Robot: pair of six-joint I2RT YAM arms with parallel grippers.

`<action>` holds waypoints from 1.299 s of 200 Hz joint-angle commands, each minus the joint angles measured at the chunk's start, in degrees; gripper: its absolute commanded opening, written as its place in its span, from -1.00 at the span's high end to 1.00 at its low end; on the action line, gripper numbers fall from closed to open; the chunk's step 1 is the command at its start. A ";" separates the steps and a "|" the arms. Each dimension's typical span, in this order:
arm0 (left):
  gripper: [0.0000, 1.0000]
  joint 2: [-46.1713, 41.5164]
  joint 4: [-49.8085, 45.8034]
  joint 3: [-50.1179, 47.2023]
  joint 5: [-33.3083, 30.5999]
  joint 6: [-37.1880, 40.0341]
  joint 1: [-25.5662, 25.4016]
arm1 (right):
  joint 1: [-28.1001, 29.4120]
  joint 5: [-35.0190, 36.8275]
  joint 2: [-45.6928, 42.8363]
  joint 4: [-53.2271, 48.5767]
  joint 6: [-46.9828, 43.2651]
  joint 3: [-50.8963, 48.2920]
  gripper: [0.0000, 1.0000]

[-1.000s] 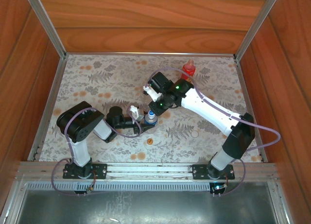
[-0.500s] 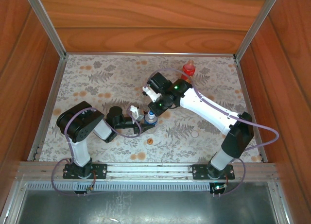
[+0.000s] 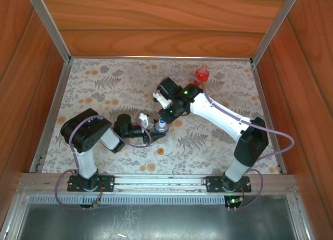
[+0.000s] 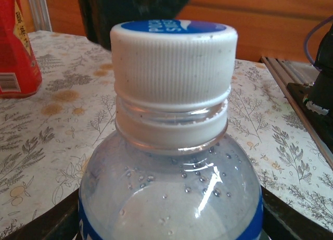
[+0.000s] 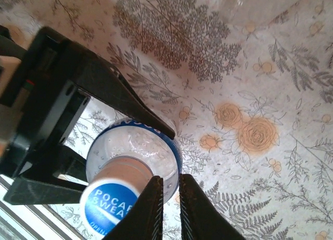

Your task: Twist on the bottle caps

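Note:
A short clear bottle [image 4: 171,198] with a blue label [image 5: 166,141] stands upright near the table's middle [image 3: 162,126]. My left gripper [image 3: 155,128] is shut on its body, with a black finger [image 5: 132,102] on each side. A blue-topped cap [image 4: 174,58] with white ribbed sides sits on its neck [image 5: 112,211]. My right gripper [image 5: 170,184] hovers just beside that cap, slightly open with nothing between its fingers [image 3: 166,114]. The red bottle [image 3: 202,73] stands at the back right [image 4: 18,47]. An orange cap [image 3: 160,151] and a white cap [image 3: 208,143] lie loose on the cloth.
A flower-patterned cloth [image 3: 104,89] covers the table. Wooden walls and metal rails [image 3: 52,110] close it in on three sides. Part of a clear plastic object [image 5: 255,3] shows at the top of the right wrist view.
The right gripper's jaws closed partway beside the cap. The right arm's elbow swung slightly left. The left arm and the bottle stayed still.

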 commanded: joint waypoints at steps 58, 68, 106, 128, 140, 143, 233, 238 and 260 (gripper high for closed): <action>-0.13 2.53 -10.73 -2.18 -1.67 0.47 0.35 | -0.80 2.37 -4.30 -1.15 1.31 -0.01 0.43; -0.13 2.43 -10.73 -2.23 -1.85 1.02 0.35 | -1.08 3.40 -5.16 -0.81 1.67 -0.18 0.40; -0.13 2.53 -10.73 -2.45 -2.97 3.06 0.36 | -1.44 0.95 -11.45 7.28 2.01 -5.32 0.31; -0.13 2.29 -10.74 -2.74 -3.66 3.50 0.33 | -1.70 -6.59 -12.61 8.49 2.26 -6.35 0.15; -0.13 2.26 -10.73 -2.76 -3.52 3.64 0.33 | -1.70 -10.52 -13.40 8.13 -3.36 -7.32 0.02; -0.13 2.26 -10.78 -2.80 -3.43 3.74 0.32 | -1.70 -11.25 -13.70 7.86 -5.21 -7.54 0.00; -0.13 3.40 -10.73 -3.20 1.70 6.66 0.40 | -2.30 -23.03 -14.55 -1.23 -56.62 -8.40 -0.18; -0.14 3.41 -10.73 -3.26 1.62 6.74 0.34 | -2.25 -22.99 -13.54 -1.91 -57.18 -7.52 -0.15; -0.13 3.33 -10.69 -3.37 1.43 6.87 0.36 | -2.31 -21.62 -9.40 -3.14 -59.14 -4.40 -0.04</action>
